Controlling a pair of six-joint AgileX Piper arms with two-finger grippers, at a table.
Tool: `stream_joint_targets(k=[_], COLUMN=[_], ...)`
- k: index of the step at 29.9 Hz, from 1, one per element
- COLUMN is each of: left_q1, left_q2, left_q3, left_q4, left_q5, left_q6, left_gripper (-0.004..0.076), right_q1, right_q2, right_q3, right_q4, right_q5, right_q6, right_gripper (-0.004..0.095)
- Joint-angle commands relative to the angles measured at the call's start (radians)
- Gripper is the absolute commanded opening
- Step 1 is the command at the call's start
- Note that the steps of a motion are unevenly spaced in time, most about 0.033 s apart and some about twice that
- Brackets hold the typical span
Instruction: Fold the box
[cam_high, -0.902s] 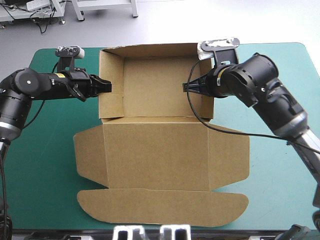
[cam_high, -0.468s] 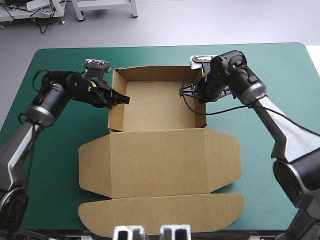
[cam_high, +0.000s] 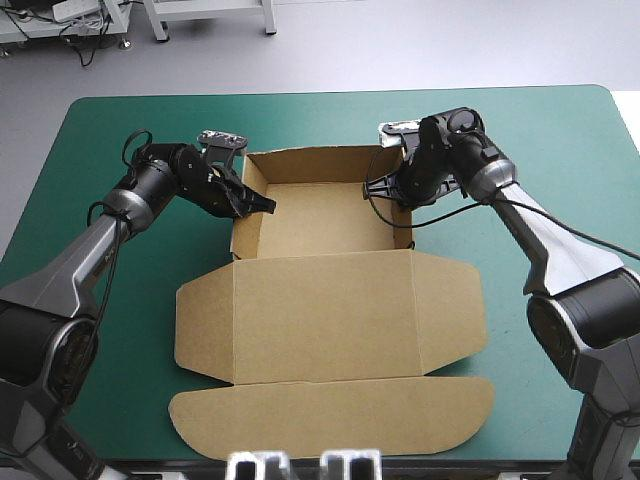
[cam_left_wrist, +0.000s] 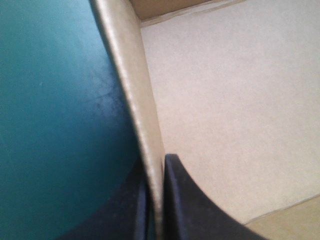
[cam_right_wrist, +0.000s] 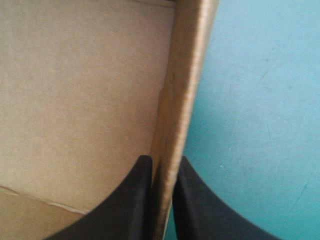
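Teal-green table (cam_high: 120, 130), box (cam_high: 320, 310) narrower than earlier, left gripper (cam_high: 262, 205), right gripper (cam_high: 372, 187) clamping walls

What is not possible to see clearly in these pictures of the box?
High view: fingertips of the right gripper, too small and dark to tell apart.
Left wrist view: most of the box, cut off by the edges.
Both wrist views: where the left gripper and right gripper press, hidden by the wall between the fingers.

The high view looks forward and down from behind, over the whole tabletop (cam_high: 110, 125). The 2 wrist views look closely along opposite walls of the box (cam_high: 320, 300), which all 3 share.
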Motion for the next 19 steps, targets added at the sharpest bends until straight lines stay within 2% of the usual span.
stream_joint_targets(k=[1, 4, 11, 13, 19], left_q1=[-0.029, -0.029, -0.029, -0.029, -0.029], left_q2=[-0.013, -0.013, -0.013, -0.013, -0.013], left_q3=[-0.006, -0.017, -0.063, -0.067, -0.1], left_q4=[-0.078, -0.054, 0.004, 0.004, 0.008], left_q5=[0.06, 0.078, 0.119, 0.119, 0.119], left_q6=[0.097, 0.1, 0.1, 0.1, 0.095], left_gripper=[0.0027, 0.0151, 0.0548, 0.0591, 0.0591], right_q1=[0.009, 0.009, 0.009, 0.009, 0.009], right_q2=[-0.05, -0.05, -0.05, -0.05, -0.05], right_q3=[-0.034, -0.039, -0.041, -0.044, -0.087], right_q4=[0.066, 0.087, 0.093, 0.088, 0.051], right_q5=[-0.096, -0.081, -0.081, -0.081, -0.08], right_q6=[-0.056, -0.122, -0.135, -0.137, -0.137], right_gripper=[0.0278, 0.0346, 0.0356, 0.0356, 0.0355])
